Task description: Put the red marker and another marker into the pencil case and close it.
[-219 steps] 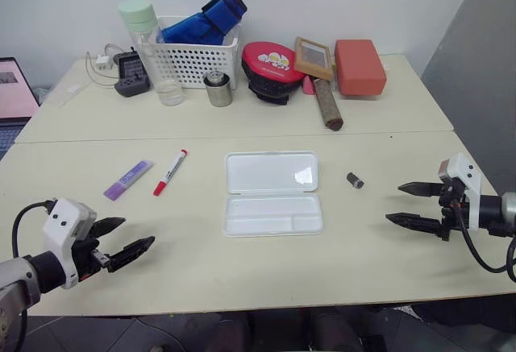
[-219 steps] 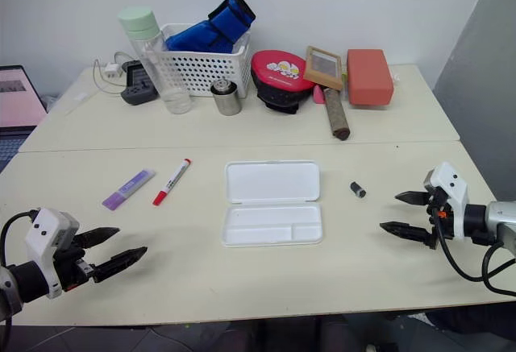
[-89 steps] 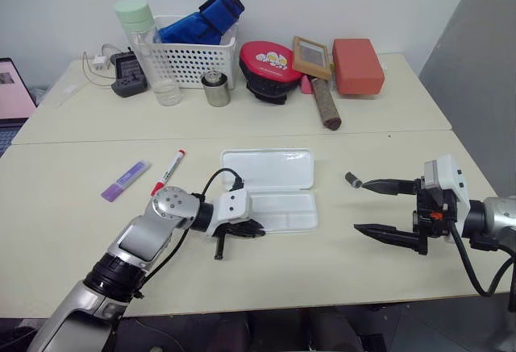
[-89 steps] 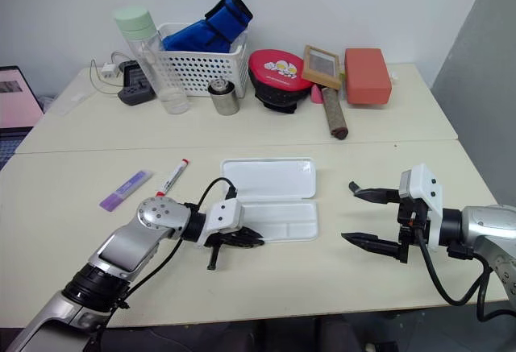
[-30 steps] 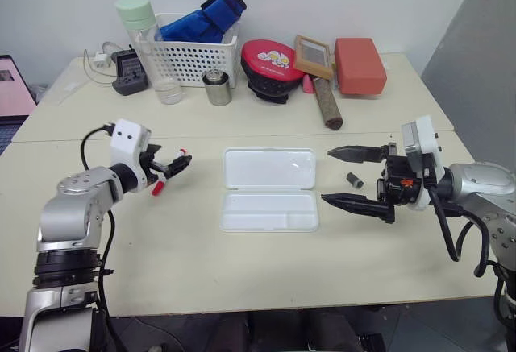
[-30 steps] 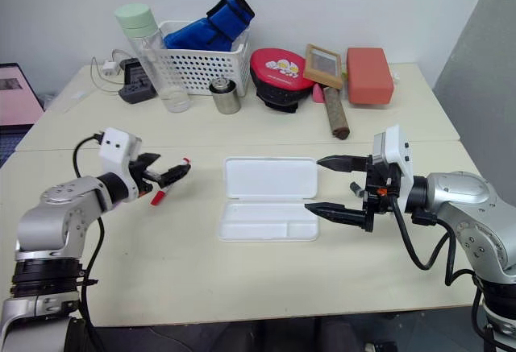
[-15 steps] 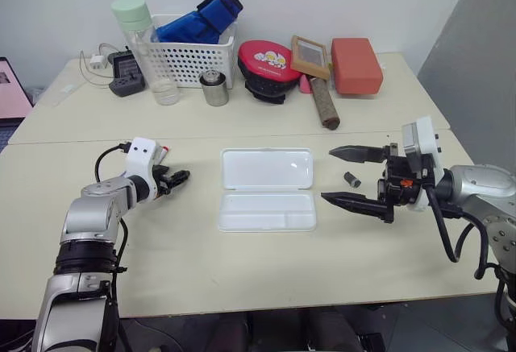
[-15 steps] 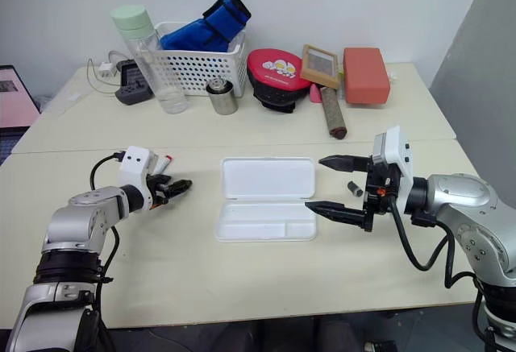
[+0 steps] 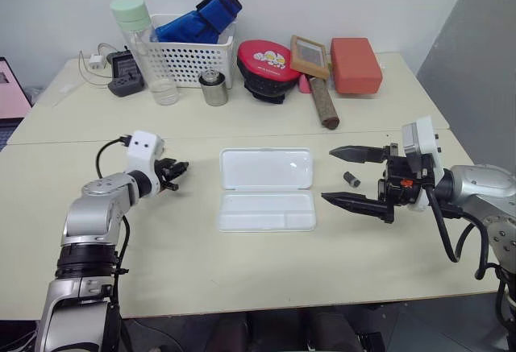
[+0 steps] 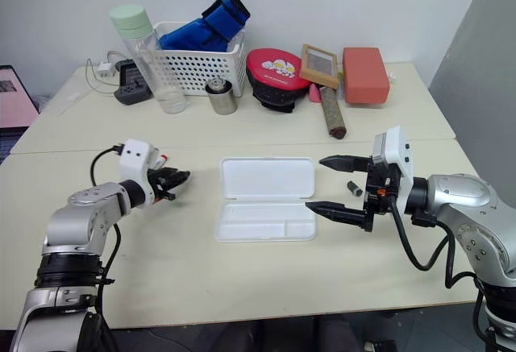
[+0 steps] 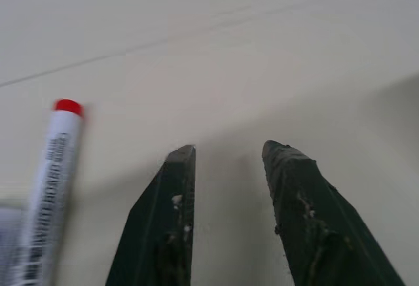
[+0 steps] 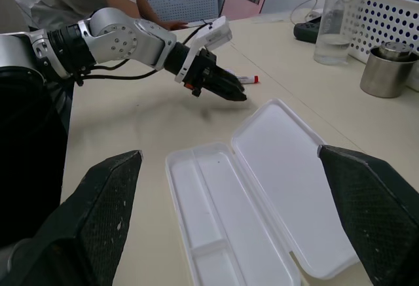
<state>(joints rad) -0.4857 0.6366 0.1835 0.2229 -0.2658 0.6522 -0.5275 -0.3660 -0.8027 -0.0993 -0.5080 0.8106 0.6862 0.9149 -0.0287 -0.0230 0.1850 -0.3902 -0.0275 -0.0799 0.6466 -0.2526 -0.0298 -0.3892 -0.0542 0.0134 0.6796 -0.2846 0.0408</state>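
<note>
The pencil case (image 9: 266,188) is laid open on the table (image 9: 242,263). The left gripper (image 11: 226,152) is held over bare tabletop, its fingers slightly apart around nothing; the red marker (image 11: 46,181) lies beside it. The right gripper (image 9: 334,176) is spread wide near the case.

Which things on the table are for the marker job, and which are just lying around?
For the job: red marker; open pencil case; left pincer, next to the marker; right pincer, open by the case.

Just lying about: white basket; bottle; metal cup; red box; small dark cylinder.
</note>
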